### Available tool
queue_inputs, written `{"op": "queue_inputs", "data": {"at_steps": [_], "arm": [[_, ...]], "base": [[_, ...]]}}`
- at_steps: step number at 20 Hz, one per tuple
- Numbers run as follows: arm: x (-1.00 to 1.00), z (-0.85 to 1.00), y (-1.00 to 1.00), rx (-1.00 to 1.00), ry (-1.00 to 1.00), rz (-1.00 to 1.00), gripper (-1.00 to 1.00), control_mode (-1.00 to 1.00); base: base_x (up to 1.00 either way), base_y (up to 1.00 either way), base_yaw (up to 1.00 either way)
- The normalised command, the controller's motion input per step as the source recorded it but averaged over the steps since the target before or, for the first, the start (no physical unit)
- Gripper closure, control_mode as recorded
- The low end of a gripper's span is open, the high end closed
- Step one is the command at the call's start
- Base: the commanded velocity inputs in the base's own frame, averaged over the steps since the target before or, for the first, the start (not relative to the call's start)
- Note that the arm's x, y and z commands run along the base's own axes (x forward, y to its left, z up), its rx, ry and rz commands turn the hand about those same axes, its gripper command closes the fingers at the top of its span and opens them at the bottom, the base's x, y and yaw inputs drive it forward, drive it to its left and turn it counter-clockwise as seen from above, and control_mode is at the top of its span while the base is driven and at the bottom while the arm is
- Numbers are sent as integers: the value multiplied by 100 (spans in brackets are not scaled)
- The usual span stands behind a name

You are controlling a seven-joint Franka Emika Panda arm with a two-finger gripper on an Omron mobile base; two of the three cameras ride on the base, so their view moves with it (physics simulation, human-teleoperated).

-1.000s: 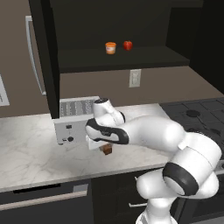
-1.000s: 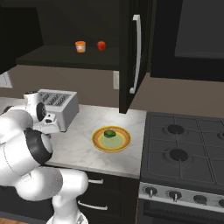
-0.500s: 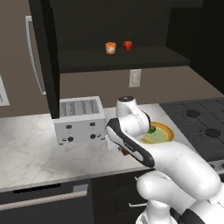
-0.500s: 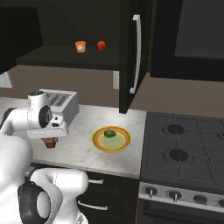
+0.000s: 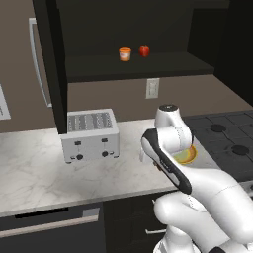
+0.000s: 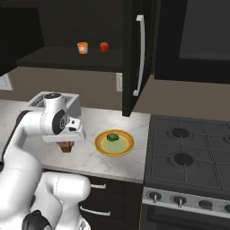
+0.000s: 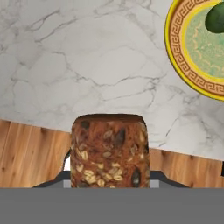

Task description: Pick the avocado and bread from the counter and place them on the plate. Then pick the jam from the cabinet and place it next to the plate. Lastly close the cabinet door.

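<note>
Since half a second ago my arm has swung further toward the plate (image 6: pixel 114 143), carrying the bread (image 6: pixel 67 147) away from the toaster (image 5: pixel 91 135) and along the front of the surface (image 5: pixel 34 173). My pincer (image 6: pixel 67 145) is pinching the bread: in the right base view the loaf hangs just under my hand, above the marble and near the plate's left rim but apart from it. In the hand view the bread (image 7: pixel 110 151) sits at the bottom, its seeded brown face toward the camera, with the surface (image 7: pixel 87 65) behind it and wooden floor past the front edge. The plate (image 7: pixel 183 70) lies at the upper right of that view, and the avocado (image 7: pixel 216 18) rests on its pale green centre. From the right base view the avocado (image 6: pixel 112 137) lies on the plate's centre. In the left base view my arm covers most of the plate (image 5: pixel 187 156).

Up in the cabinet (image 6: pixel 54 58), the jam (image 6: pixel 82 47) stands on the shelf with a red round fruit (image 6: pixel 103 46) beside it, apart from it. The cabinet door (image 6: pixel 134 54) stands open, its silver handle facing the stove (image 6: pixel 188 157).
</note>
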Motion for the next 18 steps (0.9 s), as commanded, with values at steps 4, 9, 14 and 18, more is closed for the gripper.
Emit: {"op": "queue_inputs", "data": {"at_steps": [4, 9, 14, 18], "arm": [[15, 1, -69, 0, 0, -6, 100, -100], [44, 0, -71, 0, 0, -5, 100, -100], [64, 0, -62, 0, 1, -6, 100, -100], [57, 0, -46, 0, 0, -4, 100, -100]], "base": [[0, 0, 0], [0, 0, 0], [0, 0, 0], [0, 0, 0]]}}
